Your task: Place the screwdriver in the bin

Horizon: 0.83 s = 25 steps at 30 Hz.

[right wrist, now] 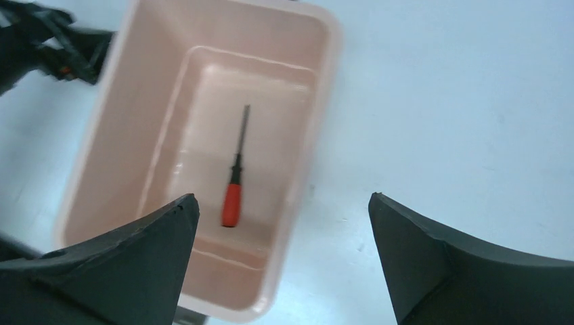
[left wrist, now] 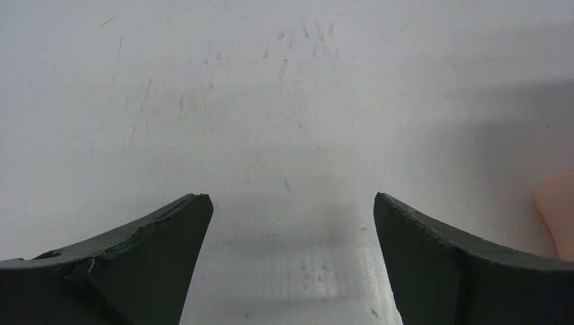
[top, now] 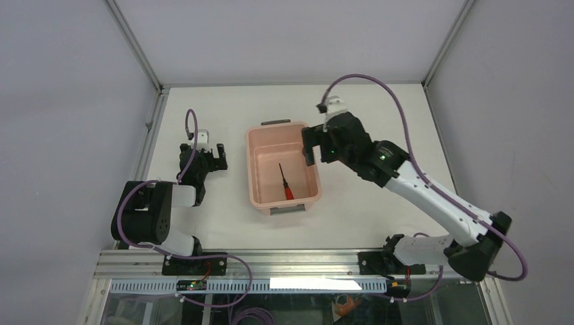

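The screwdriver (top: 284,183) lies flat on the floor of the bin (top: 250,169), touching neither gripper; its stubby red handle points toward the arm bases and its thin dark shaft runs away toward the far end, roughly along the tub's length. The bin itself is a pale pink plastic tub, smooth and slightly glossy, rectangular with rounded corners and sloping walls; a grey handle tab (top: 276,122) shows at its far short end and another at the near one. It sits in the middle of a matt white table (top: 379,217).

The right gripper (top: 312,145) hangs over the bin's far right corner, its two dark, wedge-shaped fingers spread wide with nothing between them; from its wrist camera the screwdriver shows below, between the fingers and nearer the left one. The left gripper (top: 211,155) sits off to the left of the bin, low over bare tabletop that is finely scratched and scuffed; its blunt black fingers are likewise parted and hold nothing. A purple cable (top: 379,84) loops above the right arm.
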Available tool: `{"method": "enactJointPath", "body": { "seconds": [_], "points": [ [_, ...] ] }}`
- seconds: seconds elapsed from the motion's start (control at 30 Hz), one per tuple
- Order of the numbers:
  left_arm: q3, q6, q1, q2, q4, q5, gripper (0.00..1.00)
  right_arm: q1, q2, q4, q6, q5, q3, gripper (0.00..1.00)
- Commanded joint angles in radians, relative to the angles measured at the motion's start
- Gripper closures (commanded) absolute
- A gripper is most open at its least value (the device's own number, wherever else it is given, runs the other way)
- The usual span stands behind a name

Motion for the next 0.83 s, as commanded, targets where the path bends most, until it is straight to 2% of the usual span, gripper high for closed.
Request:
{"method": "enactJointPath", "body": {
  "seconds": [0.0, 0.2, 0.37, 0.53, 0.8],
  "points": [
    [0.024, -0.020, -0.009, 0.001, 0.068, -0.003, 0.01, -0.133, -0.225, 0.121, -0.043, 0.019, -0.211, 0.01],
    [0.024, -0.020, -0.009, 0.001, 0.068, -0.002, 0.01, -0.184, -0.512, 0.306, -0.044, 0.119, -0.621, 0.01],
    [0.024, -0.019, -0.009, 0.001, 0.067, -0.002, 0.01, -0.184, -0.643, 0.371, 0.015, 0.201, -0.816, 0.01],
    [0.024, -0.019, -0.009, 0.001, 0.069, -0.003, 0.01, -0.184, -0.671, 0.402, 0.133, 0.236, -0.880, 0.01],
    [0.023, -0.019, -0.009, 0.001, 0.067, -0.002, 0.01, -0.185, -0.656, 0.448, 0.124, 0.219, -0.900, 0.01]
  ]
}}
